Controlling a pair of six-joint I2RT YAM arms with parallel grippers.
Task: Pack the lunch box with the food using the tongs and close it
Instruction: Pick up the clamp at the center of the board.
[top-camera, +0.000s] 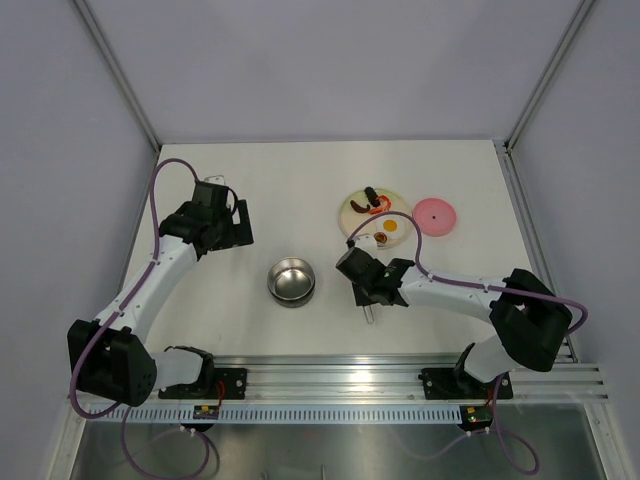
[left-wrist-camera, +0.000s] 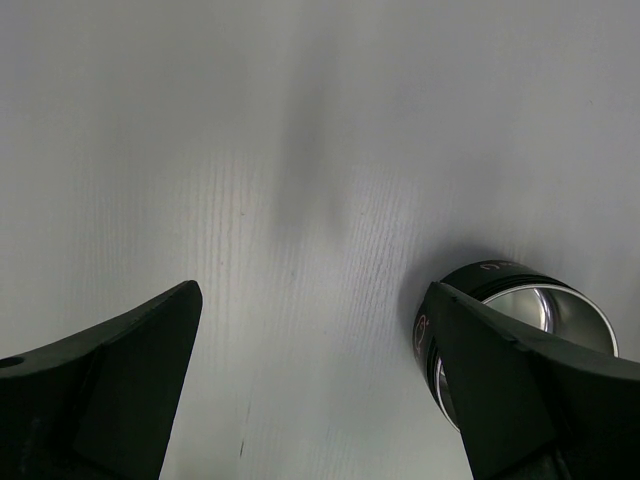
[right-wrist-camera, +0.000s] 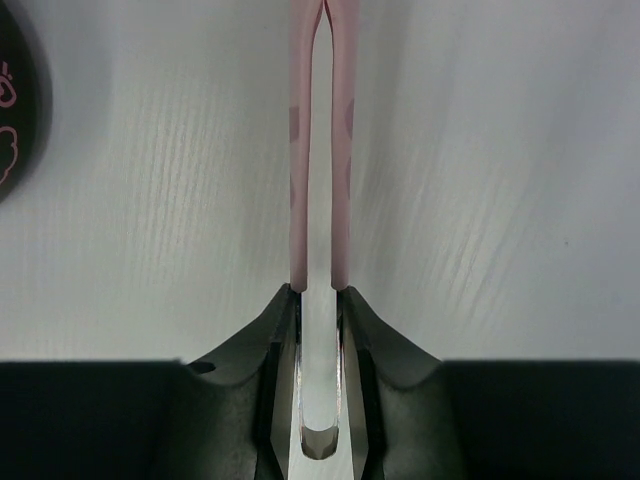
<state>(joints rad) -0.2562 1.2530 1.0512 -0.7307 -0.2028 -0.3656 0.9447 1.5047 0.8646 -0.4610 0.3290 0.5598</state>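
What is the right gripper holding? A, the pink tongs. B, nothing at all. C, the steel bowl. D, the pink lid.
A: in the right wrist view the right gripper is closed on the two slim arms of the pink tongs, which stick out straight ahead of it.

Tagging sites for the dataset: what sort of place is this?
Probably a lab robot cell, not a real kitchen: white table, plain panel walls on aluminium posts, and a slotted mounting rail along the near edge.
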